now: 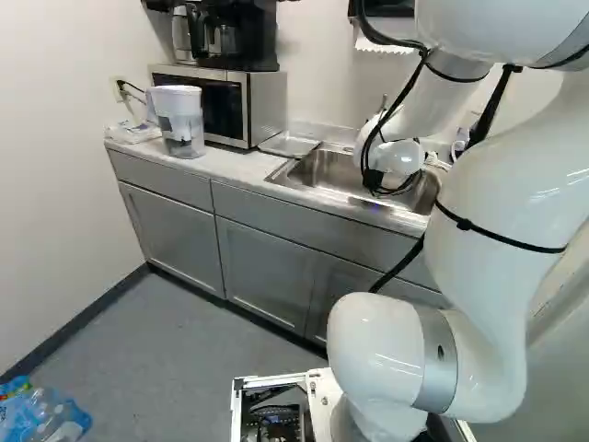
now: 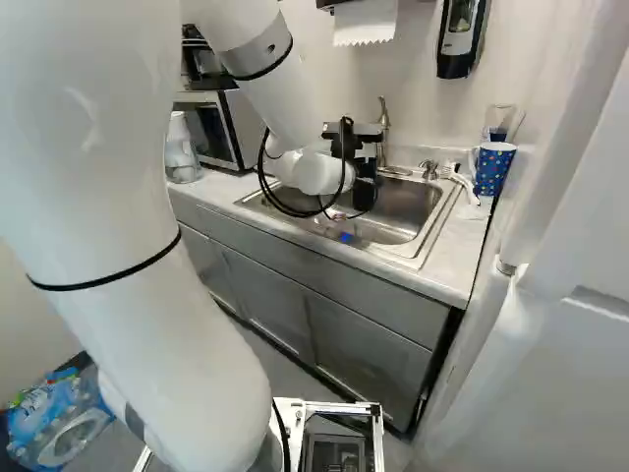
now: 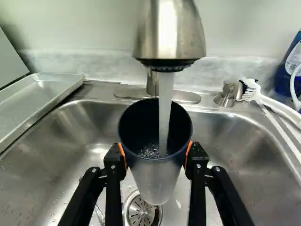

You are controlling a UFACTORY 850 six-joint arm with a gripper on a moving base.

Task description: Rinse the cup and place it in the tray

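In the right base view my gripper is over the sink; its fingertips are hidden there. The wrist view shows the gripper shut on the cup, an orange pad on each side of it. The cup is dark inside with a translucent lower part, its mouth facing up under the faucet. A stream of water falls into it, and bubbly water shows inside. The shallow metal tray rests beside the sink basin, apart from the cup.
A drain lies below the cup. Beside the faucet are a handle, a white brush and a blue bottle. A blue patterned cup stands on the counter; a pitcher is near the microwave.
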